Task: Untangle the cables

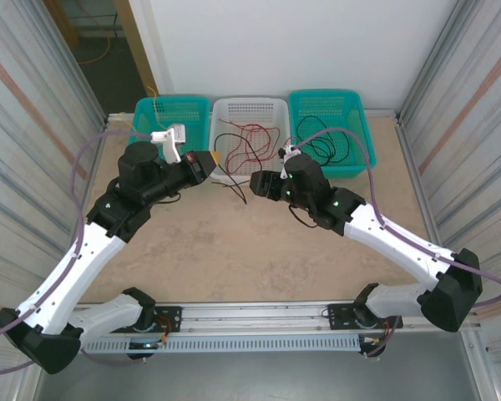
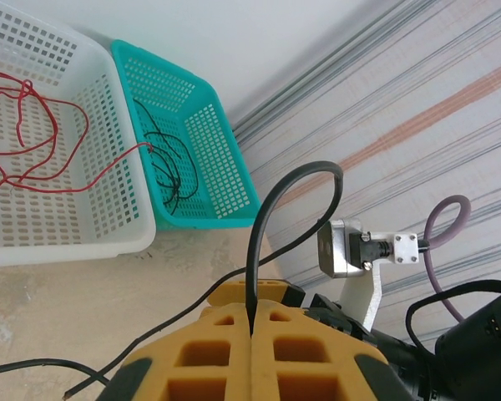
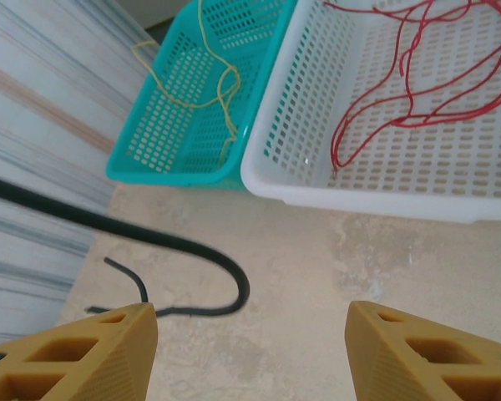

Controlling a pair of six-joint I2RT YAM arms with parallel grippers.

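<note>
Left hand (image 2: 252, 307) is clamped on one black cable (image 2: 263, 209), which loops up from between its pads and trails onto the surface (image 1: 234, 251). Right hand (image 3: 250, 313) is spread wide, gripping nothing. Three baskets stand at the far edge. One white basket (image 1: 271, 104) holds tangled red cables (image 1: 250, 134). The left teal basket (image 1: 142, 113) holds a yellow cable (image 3: 220, 73), and the right teal basket (image 1: 355, 109) holds thin black wires (image 1: 317, 149).

Bright red cables (image 1: 250, 134) against white perforated basket (image 3: 359, 196); black cables (image 1: 322, 151) against teal mesh basket (image 1: 326, 102); pale yellow cable (image 3: 225, 83), second teal basket (image 3: 150, 163); mottled beige table (image 3: 317, 276).
</note>
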